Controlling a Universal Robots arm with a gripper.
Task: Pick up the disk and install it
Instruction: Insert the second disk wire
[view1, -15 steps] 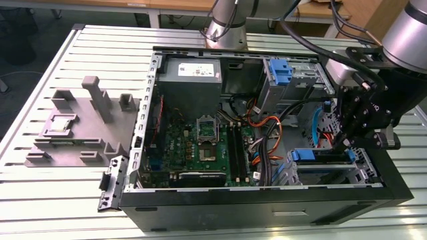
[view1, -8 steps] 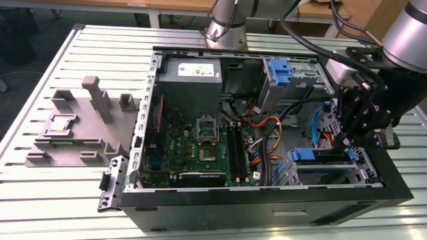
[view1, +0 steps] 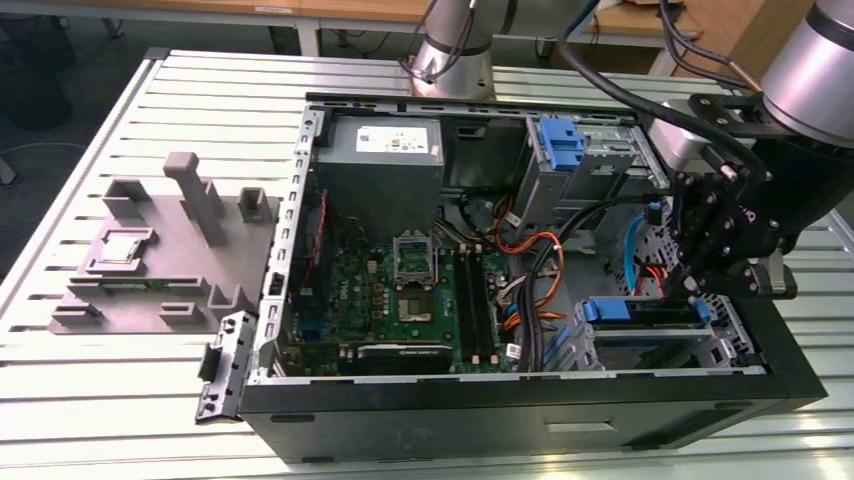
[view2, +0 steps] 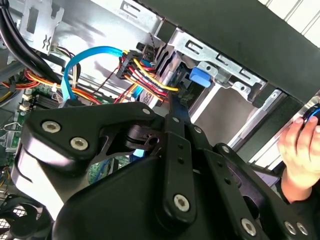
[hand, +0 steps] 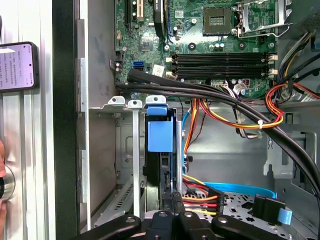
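Gripper fingers are pinched together beside the disk, which stands on edge in the drive cage at the front corner of the open computer case. Orange and blue cables run just beside it, near the green motherboard.

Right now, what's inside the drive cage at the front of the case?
The disk stands on edge in the drive cage, its blue carrier tab facing out. The gripper sits against its near edge. The drive's label and the cage floor beneath it are hidden.
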